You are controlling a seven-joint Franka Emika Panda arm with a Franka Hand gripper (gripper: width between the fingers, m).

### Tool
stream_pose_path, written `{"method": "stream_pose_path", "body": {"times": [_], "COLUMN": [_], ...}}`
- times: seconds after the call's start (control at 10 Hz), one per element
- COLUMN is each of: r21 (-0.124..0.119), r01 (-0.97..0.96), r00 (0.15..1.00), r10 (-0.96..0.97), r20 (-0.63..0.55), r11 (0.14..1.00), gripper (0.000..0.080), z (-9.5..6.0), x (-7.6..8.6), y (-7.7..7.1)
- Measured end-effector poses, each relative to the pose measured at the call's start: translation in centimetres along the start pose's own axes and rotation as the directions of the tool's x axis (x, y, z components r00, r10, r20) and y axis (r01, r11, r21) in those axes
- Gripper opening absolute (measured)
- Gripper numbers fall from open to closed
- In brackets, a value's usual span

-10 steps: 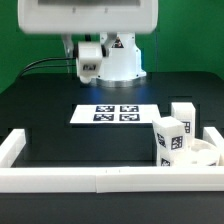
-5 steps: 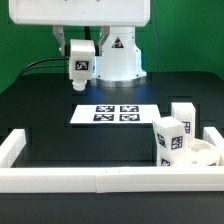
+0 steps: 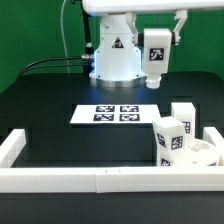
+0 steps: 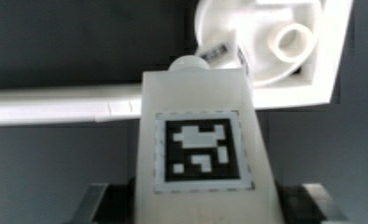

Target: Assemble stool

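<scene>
Item 1, my gripper (image 3: 158, 28): raised high above the table toward the exterior view's right, jaws drawn narrow and clamped on 1 white stool leg (image 3: 155, 58). The leg hangs upright from the fingers, its black-and-white tag facing the exterior camera, clear of the table.

Item 2, views compared: both views show the black table and the white border rail along the near edge, but only the exterior view shows the marker board (image 3: 115, 114) lying flat with 4 tags. It also shows 2 more legs, one (image 3: 171, 140) in front and another (image 3: 183, 118) behind it, standing in the corner at the exterior view's right. Only the wrist view shows the held leg close up, its tag (image 4: 200, 152) filling the frame between my 2 dark finger pads (image 4: 311, 200), and looks straight down past the leg's tip.

Item 3, seat disc (image 4: 270, 45): seen beyond the held leg's tip in the wrist view, round, rimmed, with a raised socket. In the exterior view it (image 3: 205, 152) lies in the right corner against the rail, well below and apart from my gripper
</scene>
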State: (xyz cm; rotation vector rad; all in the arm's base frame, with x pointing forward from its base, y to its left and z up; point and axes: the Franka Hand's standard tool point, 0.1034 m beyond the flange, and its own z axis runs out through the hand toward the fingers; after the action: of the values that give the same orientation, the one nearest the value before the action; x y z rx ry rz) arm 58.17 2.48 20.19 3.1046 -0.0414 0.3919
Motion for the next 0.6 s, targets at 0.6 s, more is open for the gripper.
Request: {"method": "stream_pose_path", "body": {"times": [0.6], "r21": [-0.020], "r01": [-0.091], "r00": [0.996], "r10": [0.091], "r20": [-0.008], "r11": [0.996], "gripper": [0.0334], "z": [3.3], "x": [0.4], "y": [-5.3]}}
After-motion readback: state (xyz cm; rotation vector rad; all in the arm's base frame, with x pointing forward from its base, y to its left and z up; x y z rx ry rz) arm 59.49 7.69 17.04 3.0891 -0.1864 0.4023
